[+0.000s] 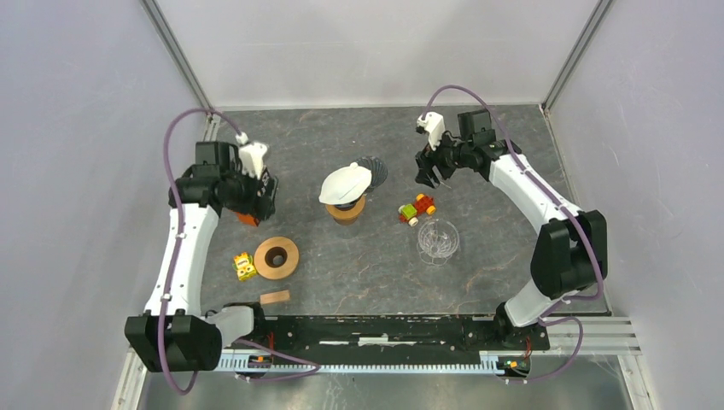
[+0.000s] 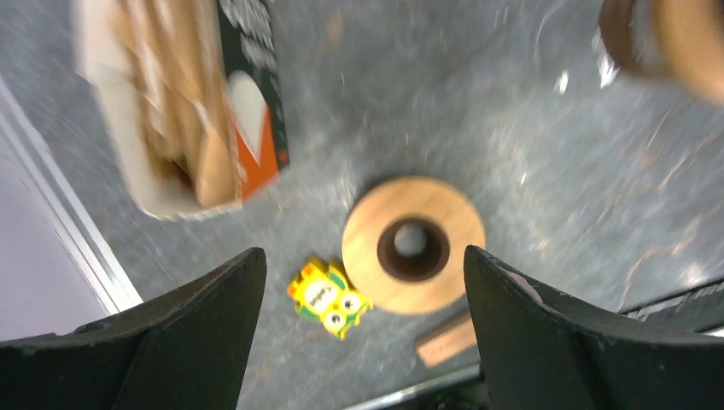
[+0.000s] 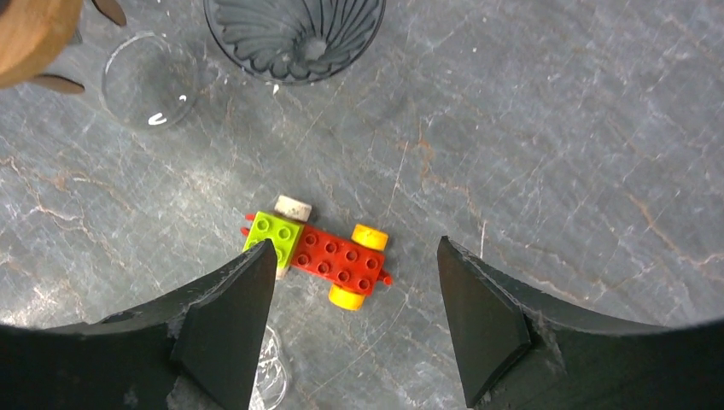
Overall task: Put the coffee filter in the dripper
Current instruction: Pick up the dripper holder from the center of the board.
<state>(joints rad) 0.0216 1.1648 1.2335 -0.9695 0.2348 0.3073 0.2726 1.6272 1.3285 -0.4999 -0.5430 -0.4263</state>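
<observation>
The white coffee filter (image 1: 345, 182) lies tilted on top of a round wooden stand (image 1: 346, 210) at the table's middle. A dark grey ribbed dripper (image 1: 375, 171) sits right behind it, partly covered by the filter. In the right wrist view this dripper (image 3: 294, 32) shows as an empty cone, and the filter is out of that view. My right gripper (image 1: 427, 177) hovers to the dripper's right, open and empty, above a toy brick car (image 3: 329, 256). My left gripper (image 1: 260, 196) is open and empty at the far left, and its jaws (image 2: 363, 265) stand wide over the table.
A clear glass cone (image 1: 438, 241) stands near the brick car (image 1: 417, 208). Below the left gripper are an orange filter box (image 2: 171, 111), a wooden ring (image 2: 414, 243), a yellow owl toy (image 2: 329, 299) and a small wood block (image 2: 448, 337). A round clear glass piece (image 3: 149, 81) lies beside the stand.
</observation>
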